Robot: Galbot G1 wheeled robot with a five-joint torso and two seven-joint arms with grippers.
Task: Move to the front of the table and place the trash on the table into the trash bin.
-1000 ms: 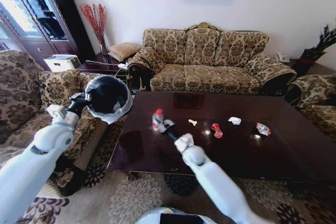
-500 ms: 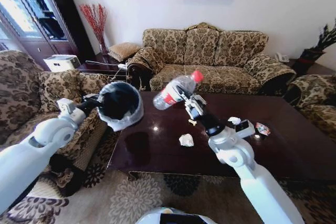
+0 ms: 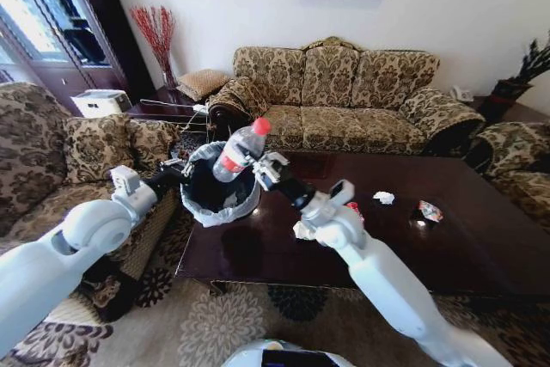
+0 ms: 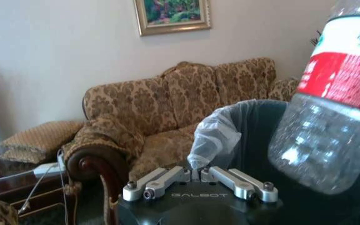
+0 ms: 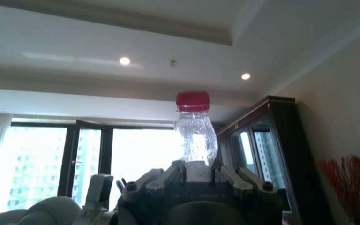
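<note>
The clear plastic bottle (image 3: 240, 150), red cap up, now hangs tilted over the trash bin (image 3: 220, 185); half a second ago it was out over the table (image 3: 447, 238). The right gripper (image 3: 258, 166) is clamped on it. The left gripper (image 3: 174, 171) pinches the bin's rim at the table's left end, nearer the table than before. A white wad (image 3: 302, 230) is partly hidden behind the right arm; two more scraps lie farther right.

My left arm reaches forward at the near left, its gripper (image 3: 176, 171) clamped on what it holds. My right arm stretches up and left, its gripper (image 3: 258, 163) closed around its load, meeting the left.
</note>
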